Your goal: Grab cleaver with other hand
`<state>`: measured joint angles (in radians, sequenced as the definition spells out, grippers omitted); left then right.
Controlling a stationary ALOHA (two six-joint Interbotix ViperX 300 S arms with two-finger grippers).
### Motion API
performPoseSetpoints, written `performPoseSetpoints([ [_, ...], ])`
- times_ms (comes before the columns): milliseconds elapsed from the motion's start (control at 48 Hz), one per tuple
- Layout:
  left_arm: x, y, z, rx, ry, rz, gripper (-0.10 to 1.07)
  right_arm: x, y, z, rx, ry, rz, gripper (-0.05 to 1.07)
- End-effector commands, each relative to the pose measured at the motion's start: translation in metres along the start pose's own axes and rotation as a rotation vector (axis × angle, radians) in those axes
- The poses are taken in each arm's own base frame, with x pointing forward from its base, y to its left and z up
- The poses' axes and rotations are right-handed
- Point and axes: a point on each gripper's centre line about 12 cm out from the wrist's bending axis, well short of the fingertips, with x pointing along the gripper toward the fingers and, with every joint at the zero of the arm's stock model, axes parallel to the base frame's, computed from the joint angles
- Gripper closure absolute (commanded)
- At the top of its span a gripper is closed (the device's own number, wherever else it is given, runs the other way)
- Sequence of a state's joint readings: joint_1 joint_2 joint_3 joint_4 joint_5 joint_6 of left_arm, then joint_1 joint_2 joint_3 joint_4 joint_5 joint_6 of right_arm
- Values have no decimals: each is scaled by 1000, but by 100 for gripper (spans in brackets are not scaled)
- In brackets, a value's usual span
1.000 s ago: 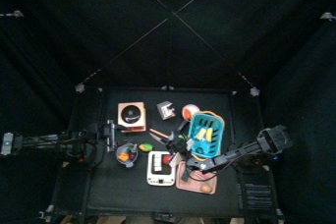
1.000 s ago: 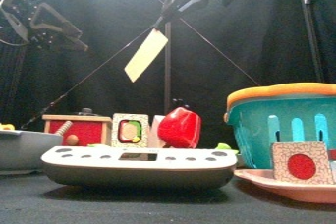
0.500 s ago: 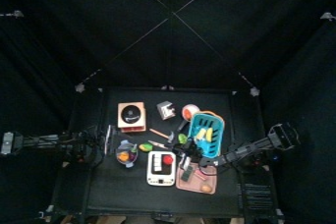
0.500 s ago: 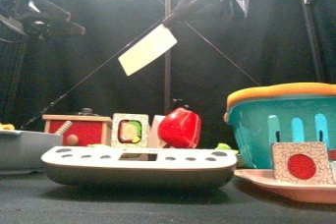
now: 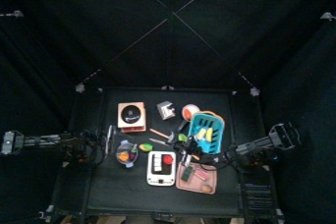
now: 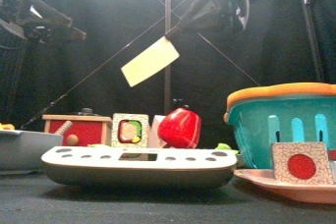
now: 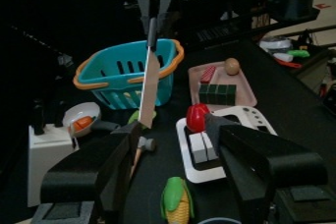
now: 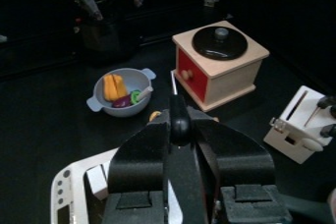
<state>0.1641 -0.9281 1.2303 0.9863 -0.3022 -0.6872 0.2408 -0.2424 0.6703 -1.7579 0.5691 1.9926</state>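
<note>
**Q:** Where is the cleaver, and what has hold of it?

**A:** In your front view the cleaver hangs in the air at upper centre, well above the table. Its pale blade tilts down to the left and its dark handle runs up to the right. The right gripper is clamped on it. In your right wrist view, the two jaws are pressed together around the tool, which shows edge-on as a thin line.

**Q:** And the other hand?

**A:** The left gripper is spread wide and holds nothing. Your left wrist view shows what the others do not. The blade hangs straight ahead of those open jaws, apart from them, with the right gripper pinching the handle at the top of that frame.

**Q:** What lies around it?

**A:** Behind the blade in that view you see a teal basket. Nearer the jaws are a white keypad device and a corn cob. Your right wrist view shows the wooden box with a red side and a black knob, and a grey bowl of fruit. In your top view the cleaver is too small to make out.

**Q:** Any writing?

**A:** The front view shows a picture tile with a red round shape at lower right. Any lettering on the tile or the keypad is too small to read.
</note>
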Motion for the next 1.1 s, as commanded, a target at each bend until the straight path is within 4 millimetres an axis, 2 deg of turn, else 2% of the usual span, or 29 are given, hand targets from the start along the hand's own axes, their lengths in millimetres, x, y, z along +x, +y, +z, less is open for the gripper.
performPoseSetpoints([
  [0,4,1,3,11,-6,-1,7,-4,1,17,28,-55,15,54],
  [146,10,-2,0,26,-1,-30,7,-7,9,25,-12,-106,52,54],
  [333,17,-6,7,52,-37,-71,7,-10,22,32,-59,-150,84,54],
  [625,23,5,21,-71,-100,-13,7,-22,44,38,-144,-231,128,54],
  [1083,39,2,27,-84,-218,-55,7,-21,44,39,-160,-257,104,54],
])
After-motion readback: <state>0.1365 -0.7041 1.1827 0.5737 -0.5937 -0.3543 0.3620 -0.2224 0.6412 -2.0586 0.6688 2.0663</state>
